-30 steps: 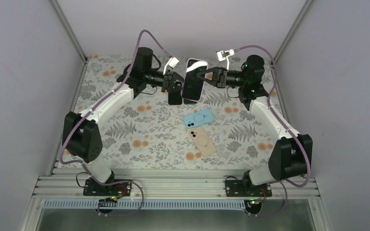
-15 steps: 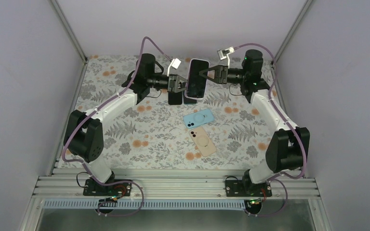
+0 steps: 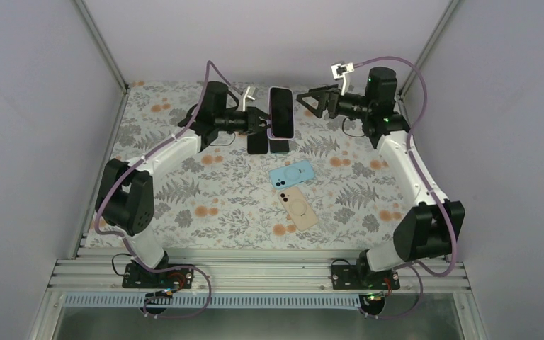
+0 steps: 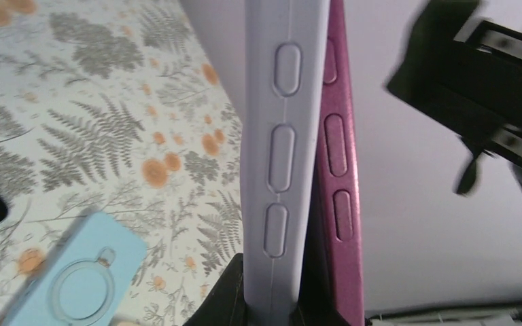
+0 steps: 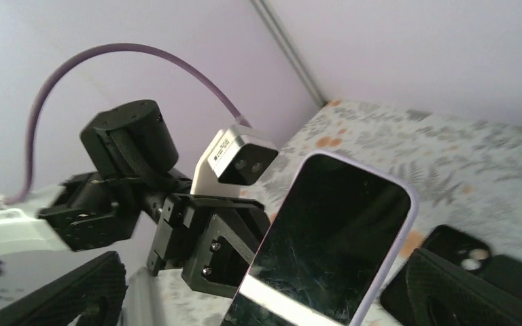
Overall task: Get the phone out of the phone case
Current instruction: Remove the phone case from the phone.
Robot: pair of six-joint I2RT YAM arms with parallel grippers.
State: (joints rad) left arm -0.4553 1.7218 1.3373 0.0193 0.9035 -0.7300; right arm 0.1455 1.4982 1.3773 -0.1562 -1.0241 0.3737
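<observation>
Currently your left gripper [image 3: 265,123] is clamping the lilac phone case [image 4: 282,136], holding it upright above the table [image 3: 184,184]. Your right gripper [image 3: 312,103] is standing wide nearby, touching nothing. The magenta phone [image 4: 336,156] is peeling away along one edge (about halfway, I judge) but is not yet out. Lying below: one blue case [image 3: 292,173], one beige case [image 3: 298,207], two black slabs [image 3: 257,144].

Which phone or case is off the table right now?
The lilac-cased phone, clamped upright in the left gripper. The blue case, beige case and black pair lie flat on the table.
</observation>
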